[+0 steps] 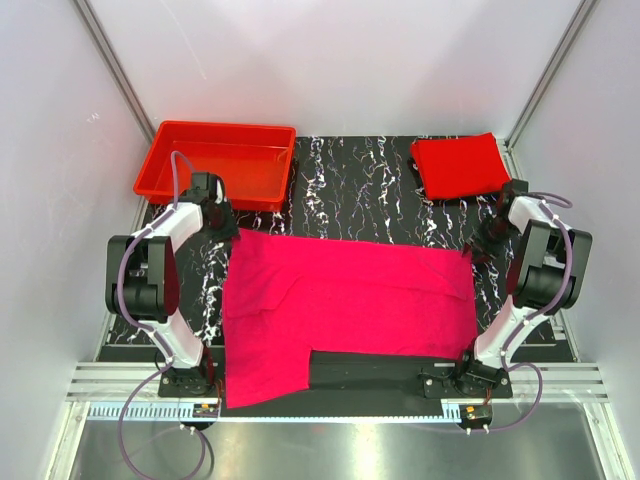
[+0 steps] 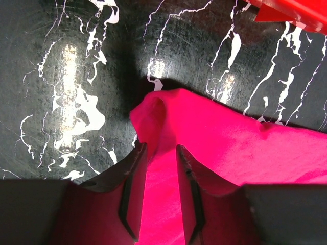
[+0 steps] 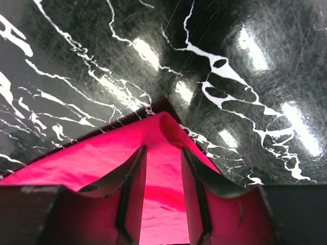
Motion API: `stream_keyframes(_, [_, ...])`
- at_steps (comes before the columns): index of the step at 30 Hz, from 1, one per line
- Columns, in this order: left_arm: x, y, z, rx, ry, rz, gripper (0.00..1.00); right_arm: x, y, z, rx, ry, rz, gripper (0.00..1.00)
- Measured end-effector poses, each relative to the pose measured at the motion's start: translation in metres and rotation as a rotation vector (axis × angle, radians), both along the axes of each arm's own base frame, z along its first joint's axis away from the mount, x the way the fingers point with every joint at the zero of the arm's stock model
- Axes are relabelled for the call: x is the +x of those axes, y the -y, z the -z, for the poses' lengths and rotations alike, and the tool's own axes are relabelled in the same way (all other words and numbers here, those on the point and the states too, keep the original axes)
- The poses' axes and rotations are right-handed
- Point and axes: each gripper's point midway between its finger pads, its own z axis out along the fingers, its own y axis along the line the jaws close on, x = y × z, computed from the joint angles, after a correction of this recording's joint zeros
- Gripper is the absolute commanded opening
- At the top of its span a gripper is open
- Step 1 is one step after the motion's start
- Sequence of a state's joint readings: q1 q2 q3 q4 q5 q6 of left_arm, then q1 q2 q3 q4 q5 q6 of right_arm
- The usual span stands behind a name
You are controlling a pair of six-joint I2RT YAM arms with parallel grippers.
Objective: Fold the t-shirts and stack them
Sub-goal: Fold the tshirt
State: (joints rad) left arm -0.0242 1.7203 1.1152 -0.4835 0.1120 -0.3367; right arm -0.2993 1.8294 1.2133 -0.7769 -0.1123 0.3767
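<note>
At far corners of the magenta t-shirt (image 1: 350, 300), left gripper (image 2: 161, 148) and right gripper (image 3: 163, 149) straddle cloth, half-open.

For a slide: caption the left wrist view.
Left end effector straddles a corner of the magenta t-shirt on the black marbled table.

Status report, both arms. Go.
Left pincer and right pincer each astride a far corner of the magenta t-shirt, cloth between jaws, grip unconfirmed. Shirt spread out mid-table. Red t-shirt folded, far right. Nothing on the cloth.
</note>
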Motion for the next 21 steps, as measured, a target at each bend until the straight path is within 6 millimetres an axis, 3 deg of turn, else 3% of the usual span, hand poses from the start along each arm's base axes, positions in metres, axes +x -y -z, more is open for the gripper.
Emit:
stream_keyframes(9, [-0.002,0.000,0.003,-0.002,-0.008,-0.002,0.30,-0.003,0.004,0.009,-0.017,-0.030,-0.004,0.39])
stream_keyframes(19, [-0.004,0.001,0.010,-0.005,-0.025,-0.002,0.22,0.007,0.005,0.010,-0.013,-0.018,-0.007,0.17])
stream_keyframes(21, [-0.004,0.001,0.010,-0.005,-0.025,-0.002,0.21,0.010,0.007,0.008,-0.017,-0.008,-0.010,0.04])
